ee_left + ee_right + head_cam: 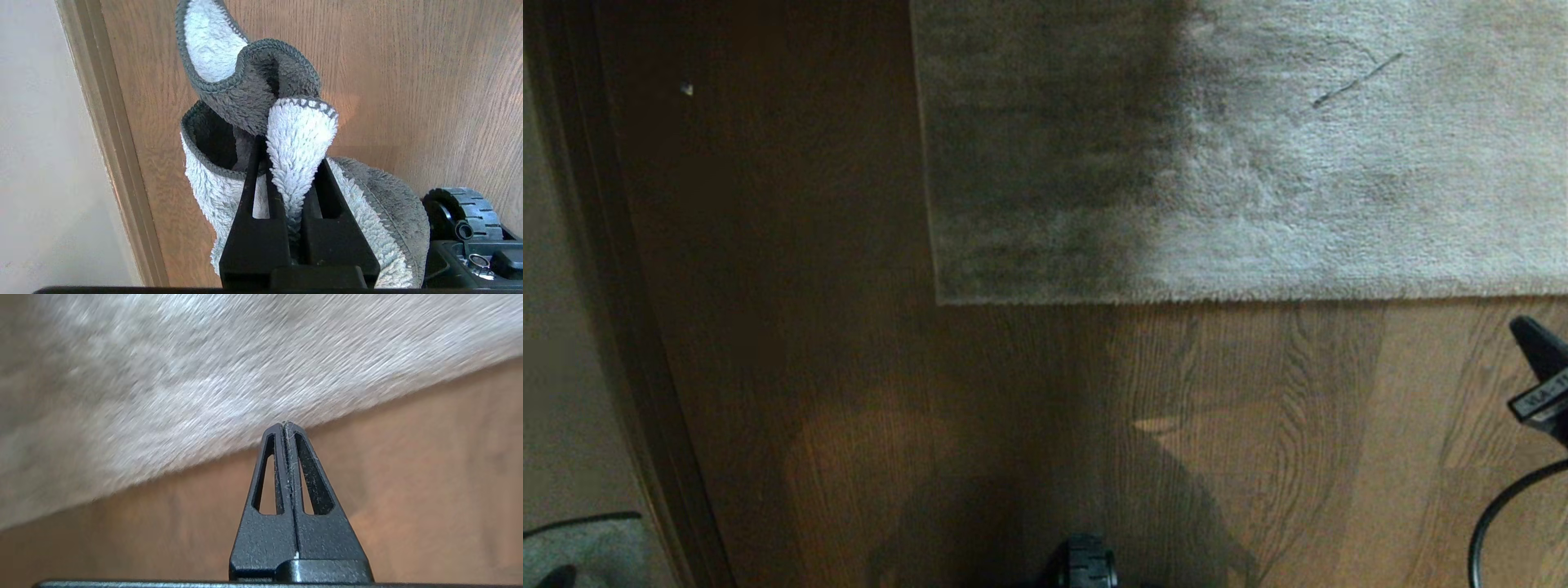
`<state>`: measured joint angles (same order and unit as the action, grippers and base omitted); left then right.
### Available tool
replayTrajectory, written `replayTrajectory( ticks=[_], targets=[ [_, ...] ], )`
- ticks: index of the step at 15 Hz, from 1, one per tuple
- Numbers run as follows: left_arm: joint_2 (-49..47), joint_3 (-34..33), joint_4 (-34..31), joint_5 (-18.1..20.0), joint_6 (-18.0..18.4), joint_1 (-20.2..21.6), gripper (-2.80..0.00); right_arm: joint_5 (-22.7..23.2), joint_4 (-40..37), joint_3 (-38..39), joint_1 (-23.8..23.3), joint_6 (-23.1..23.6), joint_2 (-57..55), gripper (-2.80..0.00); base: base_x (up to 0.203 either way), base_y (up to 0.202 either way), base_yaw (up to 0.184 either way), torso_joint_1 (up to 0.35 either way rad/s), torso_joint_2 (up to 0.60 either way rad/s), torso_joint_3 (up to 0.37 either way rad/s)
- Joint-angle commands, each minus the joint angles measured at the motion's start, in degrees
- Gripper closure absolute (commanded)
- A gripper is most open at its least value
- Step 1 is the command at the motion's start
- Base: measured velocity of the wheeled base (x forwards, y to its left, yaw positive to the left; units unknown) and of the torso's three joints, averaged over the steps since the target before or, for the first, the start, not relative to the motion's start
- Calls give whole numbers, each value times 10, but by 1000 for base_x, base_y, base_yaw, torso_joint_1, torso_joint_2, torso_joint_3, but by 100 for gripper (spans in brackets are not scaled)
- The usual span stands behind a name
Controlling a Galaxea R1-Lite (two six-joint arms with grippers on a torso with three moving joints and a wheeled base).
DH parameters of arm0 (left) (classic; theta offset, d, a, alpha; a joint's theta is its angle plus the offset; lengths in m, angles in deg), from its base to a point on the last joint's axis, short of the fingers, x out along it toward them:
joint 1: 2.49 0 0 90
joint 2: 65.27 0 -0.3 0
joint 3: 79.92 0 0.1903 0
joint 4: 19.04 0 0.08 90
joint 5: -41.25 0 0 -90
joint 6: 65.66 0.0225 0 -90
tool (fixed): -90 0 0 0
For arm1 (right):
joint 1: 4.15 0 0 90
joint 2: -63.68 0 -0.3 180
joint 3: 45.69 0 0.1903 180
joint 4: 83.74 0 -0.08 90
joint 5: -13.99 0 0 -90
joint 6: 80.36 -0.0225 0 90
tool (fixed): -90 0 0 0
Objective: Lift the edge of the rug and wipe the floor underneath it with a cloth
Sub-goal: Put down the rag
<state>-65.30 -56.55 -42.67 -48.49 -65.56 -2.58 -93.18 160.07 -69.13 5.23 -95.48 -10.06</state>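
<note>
Rug edge [1258, 296] lies flat across the upper right of the head frame, its corner at centre, with brown plank floor [1029, 425] filling the rest below and to the left. Right tool [286, 425] sits over the floor at the right border of the head frame, tips pressed together with nothing between them (a few stray fibres cling to them), pointing at the rug's border. Left tool [288, 163] is clamped on a folded grey-and-white cloth [300, 134], held near the wooden baseboard [118, 155] and pale wall [41, 143].
</note>
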Motion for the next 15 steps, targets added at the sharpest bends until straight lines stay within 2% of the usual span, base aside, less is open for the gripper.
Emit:
replayTrajectory(
  ticks=[1, 9, 15],
  targets=[
    [0, 0, 0, 0, 0, 0, 0, -1, 25, 1, -30, 7, 34, 0, 0, 0, 0, 0, 0, 0],
    [0, 0, 0, 0, 0, 0, 0, 1, 19, 1, -64, 25, 97, 0, 0, 0, 0, 0, 0, 0],
    [0, 0, 0, 0, 0, 0, 0, 1, -52, 1, -74, 25, 163, 0, 0, 0, 0, 0, 0, 0]
  ],
)
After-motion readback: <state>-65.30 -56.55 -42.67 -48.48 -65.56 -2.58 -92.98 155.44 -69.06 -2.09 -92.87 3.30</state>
